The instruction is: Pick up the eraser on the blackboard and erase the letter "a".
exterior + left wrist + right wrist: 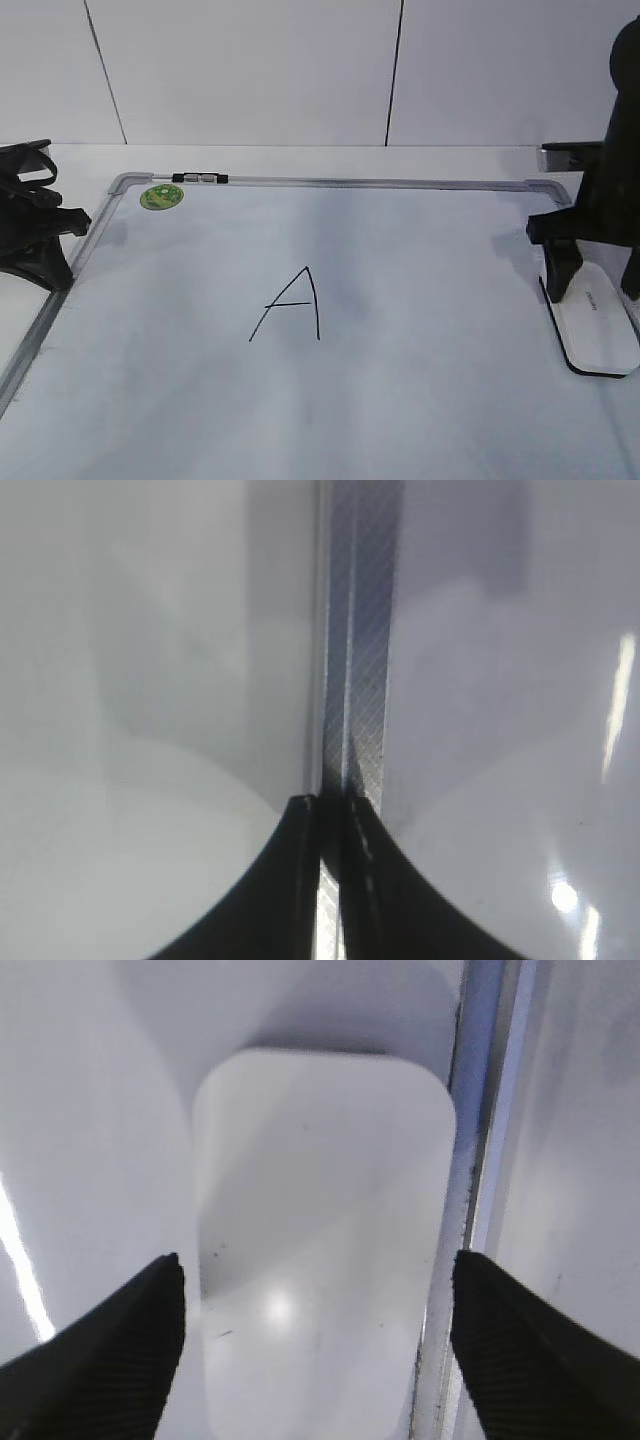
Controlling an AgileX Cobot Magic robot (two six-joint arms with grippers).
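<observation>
At the board's (400,400) right edge, the right gripper (315,1305) hangs spread wide over the eraser (592,325), fingers straddling it, ready to clamp; the left gripper (333,810), pressed together, idles over the frame

The exterior view looks down at a slant across the board (400,400) toward the back wall. The left wrist view hangs close above the board's frame (360,630), facing down. The right wrist view faces down, close over the eraser (320,1240), which the exterior view also shows.
</observation>
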